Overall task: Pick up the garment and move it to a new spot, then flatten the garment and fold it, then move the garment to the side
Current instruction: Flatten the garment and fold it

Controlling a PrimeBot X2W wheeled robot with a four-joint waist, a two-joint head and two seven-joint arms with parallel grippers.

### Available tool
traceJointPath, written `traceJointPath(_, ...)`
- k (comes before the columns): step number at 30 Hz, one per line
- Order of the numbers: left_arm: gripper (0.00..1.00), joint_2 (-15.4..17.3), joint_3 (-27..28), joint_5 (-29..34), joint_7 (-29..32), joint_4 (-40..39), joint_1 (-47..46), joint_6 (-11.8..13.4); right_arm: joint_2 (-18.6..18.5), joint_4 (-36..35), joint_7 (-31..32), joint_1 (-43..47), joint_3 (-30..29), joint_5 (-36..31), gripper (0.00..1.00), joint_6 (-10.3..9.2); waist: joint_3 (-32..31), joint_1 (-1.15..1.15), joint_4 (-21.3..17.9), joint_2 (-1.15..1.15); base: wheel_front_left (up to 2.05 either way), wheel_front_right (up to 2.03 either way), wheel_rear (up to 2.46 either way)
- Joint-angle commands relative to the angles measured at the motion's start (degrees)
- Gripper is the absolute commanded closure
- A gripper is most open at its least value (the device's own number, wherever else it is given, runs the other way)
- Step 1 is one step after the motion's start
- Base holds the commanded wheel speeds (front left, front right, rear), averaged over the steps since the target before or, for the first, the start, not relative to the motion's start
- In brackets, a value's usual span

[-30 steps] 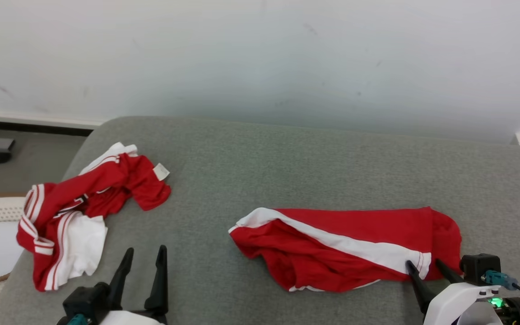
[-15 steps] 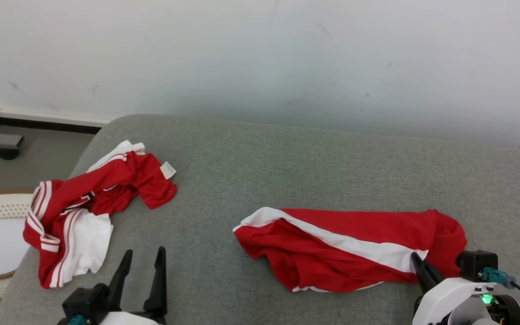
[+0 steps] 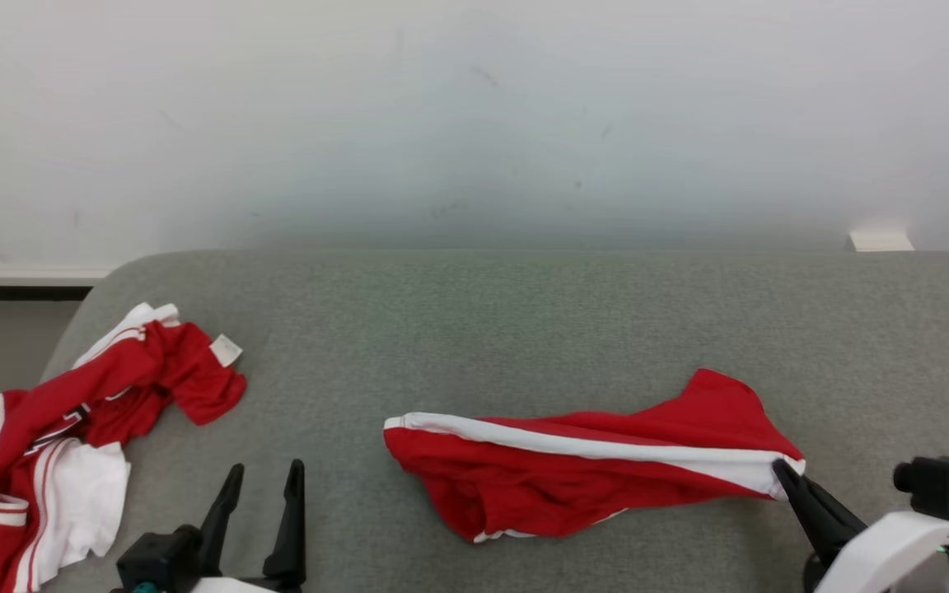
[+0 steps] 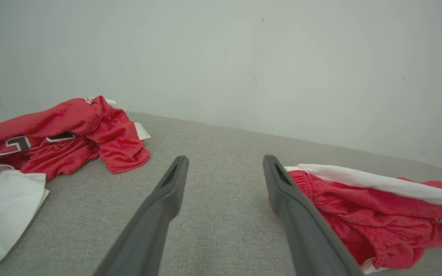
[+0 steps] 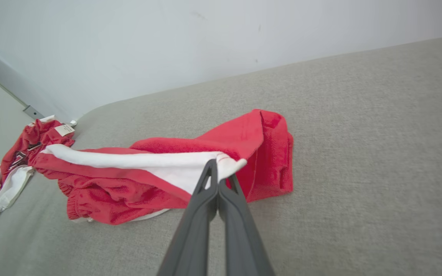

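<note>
two end effectors sit at the lower edge. the left end effector (image 3: 267, 467), lower left, stands spread wide and empty. the right end effector (image 3: 781, 469), lower right, is pinched closed on the white-striped corner of the red garment (image 3: 573, 482), which lies mid-frame on the grey counter (image 3: 524, 329) with its right end raised. a second crumpled garment (image 3: 71, 412) lies at the far left. judged stage: pickup under way; relocating, flattening, folding and moving aside are yet to do.
</note>
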Motion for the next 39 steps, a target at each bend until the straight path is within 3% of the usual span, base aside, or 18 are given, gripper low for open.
traceJointPath(1, 0.0, 0.2, 0.3, 0.3, 0.0, 0.0, 0.5, -0.2, -1.9, -2.3, 1.4, 2.1, 0.0, 2.1, 1.0, -0.1, -0.2, 0.0, -1.3, 0.0, 0.0, 0.0, 0.0)
traceJointPath(8, 0.0, 0.2, 0.4, 0.4, 0.0, 0.3, 0.6, -0.3, -7.0, -5.3, 5.1, 7.7, -0.2, 5.7, 1.0, -0.1, -0.2, 0.0, -2.7, 0.0, 0.0, 0.0, 0.0)
traceJointPath(16, 0.0, 0.2, 0.2, 0.0, 0.0, 0.7, -0.1, -0.4, -6.5, 1.3, 3.0, 7.5, 0.8, 4.5, 1.0, -0.1, 0.2, 0.0, -2.7, 0.0, 0.0, 0.0, 0.0)
traceJointPath(17, 0.0, 0.2, 0.2, -0.1, 0.0, 0.8, -0.1, -0.4, -6.3, 2.2, 2.3, 7.1, 0.8, 4.3, 0.67, -0.1, 0.2, 0.0, -2.6, 0.0, 0.0, 0.0, 0.0)
traceJointPath(19, 0.0, 0.2, 0.1, -0.2, 0.0, 0.9, -0.2, -0.4, -5.7, 3.4, 1.2, 6.6, 1.4, 4.9, 0.59, -0.1, 0.2, 0.0, -2.4, 0.0, 0.0, 0.0, 0.0)
traceJointPath(20, 0.0, 0.2, 0.0, -0.3, 0.0, 1.0, -0.2, -0.4, -5.6, 3.9, 0.6, 6.5, 1.5, 5.3, 0.37, -0.1, 0.1, 0.0, -2.4, 0.0, 0.0, 0.0, 0.0)
traceJointPath(21, 0.0, 0.2, 0.0, -0.4, 0.0, 1.0, -0.2, -0.4, -5.5, 4.2, -0.2, 6.3, 1.6, 5.7, 0.0, -0.1, 0.1, 0.0, -2.3, 0.0, 0.0, 0.0, 0.0)
traceJointPath(32, 0.0, 0.2, 0.7, -0.7, 0.0, -0.7, 0.5, -0.1, -6.4, 2.4, -12.3, 6.7, 0.0, 2.0, 0.0, -0.1, -1.3, 0.0, -2.5, 0.0, 0.0, 0.0, 0.0)
traceJointPath(39, 0.0, 0.2, 2.0, 0.3, 0.0, -4.3, 1.0, -0.1, -3.2, -2.5, -19.9, 7.6, -2.3, -4.4, 0.0, -0.1, -1.8, 0.0, -3.5, 0.0, 0.0, 0.0, 0.0)
